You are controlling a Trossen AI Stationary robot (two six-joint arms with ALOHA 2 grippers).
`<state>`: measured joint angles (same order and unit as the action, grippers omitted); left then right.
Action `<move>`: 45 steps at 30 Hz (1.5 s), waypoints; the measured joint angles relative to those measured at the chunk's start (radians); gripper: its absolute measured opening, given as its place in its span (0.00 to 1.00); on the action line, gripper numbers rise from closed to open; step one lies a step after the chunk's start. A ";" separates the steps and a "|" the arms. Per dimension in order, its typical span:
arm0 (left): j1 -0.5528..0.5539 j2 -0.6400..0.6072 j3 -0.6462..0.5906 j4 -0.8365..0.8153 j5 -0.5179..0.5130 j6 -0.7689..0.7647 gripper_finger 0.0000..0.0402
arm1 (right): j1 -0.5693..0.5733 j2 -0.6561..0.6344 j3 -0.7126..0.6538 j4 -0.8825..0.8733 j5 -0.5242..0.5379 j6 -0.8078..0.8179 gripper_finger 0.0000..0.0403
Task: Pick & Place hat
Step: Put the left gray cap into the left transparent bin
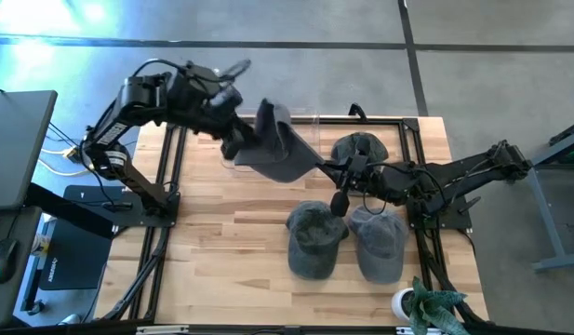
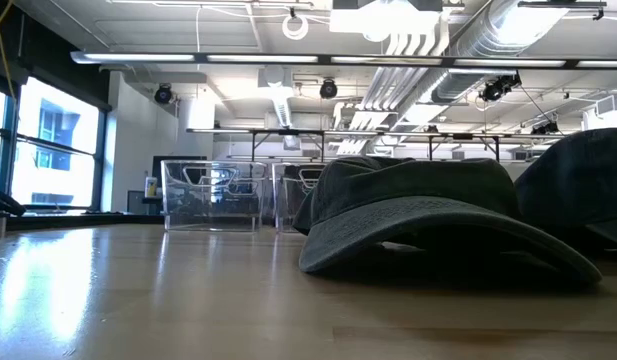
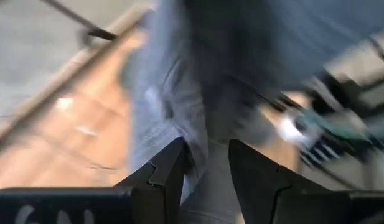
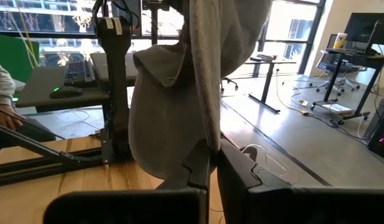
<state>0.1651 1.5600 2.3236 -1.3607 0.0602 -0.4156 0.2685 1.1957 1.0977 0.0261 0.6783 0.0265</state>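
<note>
A grey hat (image 1: 279,144) hangs in the air over the table's far middle, stretched between my two grippers. My left gripper (image 1: 233,142) is part open at the hat's left side, and my right gripper (image 1: 327,170) is shut on its right side. In the right wrist view the hat (image 4: 179,93) hangs in front of the camera as a loose bag of cloth. Three more dark grey hats lie on the wood: two side by side near the front (image 1: 314,239) (image 1: 380,244), resting on their brims, and one at the far right (image 1: 359,147). My left gripper has the hat's cloth (image 3: 207,134) between its two fingers, coming from the table's left and slanting down; the view is blurred, so which part it has cannot be told. The hat is lifted clear. My right gripper pinches a thin edge of the hat's cloth (image 4: 211,142) between its two fingers (image 4: 198,163), level, from the table's right. The hat rises above the fingers and sags beside them, clear of the table.
Clear plastic bins (image 2: 213,195) stand at the table's far edge. A dark metal frame (image 1: 166,186) runs along the left and right sides. A potted plant (image 1: 435,307) sits at the front right corner. A person's sleeve (image 4: 2,84) shows beyond the table.
</note>
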 joint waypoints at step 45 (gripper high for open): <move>-0.088 -0.088 0.009 0.080 -0.055 -0.020 0.30 | -0.001 0.000 0.000 -0.001 0.002 0.018 0.01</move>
<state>0.0773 1.4723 2.3322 -1.2807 0.0051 -0.4357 0.2676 1.1956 1.0973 0.0250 0.6807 0.0445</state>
